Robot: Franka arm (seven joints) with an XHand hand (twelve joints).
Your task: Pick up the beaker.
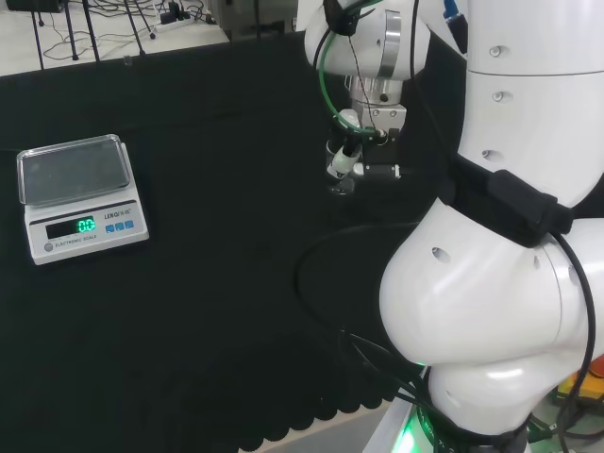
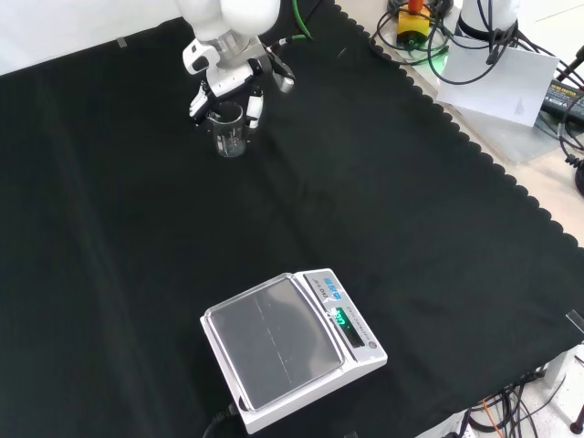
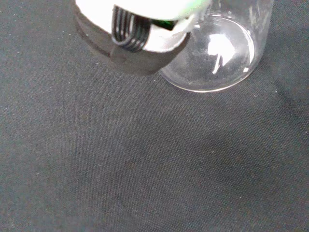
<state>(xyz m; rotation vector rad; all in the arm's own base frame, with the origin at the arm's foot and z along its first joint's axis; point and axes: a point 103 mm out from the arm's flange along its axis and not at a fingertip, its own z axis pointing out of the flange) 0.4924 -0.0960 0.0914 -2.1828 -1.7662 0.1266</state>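
Note:
A clear glass beaker (image 2: 229,135) stands upright on the black cloth near the far edge in the front view. The black and white hand (image 2: 226,84) hangs just over it, fingers (image 2: 255,108) pointing down on either side of the rim and closed on the glass. In the wrist view the beaker's round base (image 3: 212,53) lies close beside a black and white part of the hand (image 3: 135,41). The hand (image 1: 346,156) also shows in the head view under the arm's wrist, with the beaker barely visible below it.
A white digital scale (image 2: 287,351) with a metal pan sits toward the near edge in the front view, and at the left (image 1: 80,193) in the head view. The arm's big white links (image 1: 500,236) take up the head view's right. Cables and gear lie beyond the cloth's scalloped edge (image 2: 474,146).

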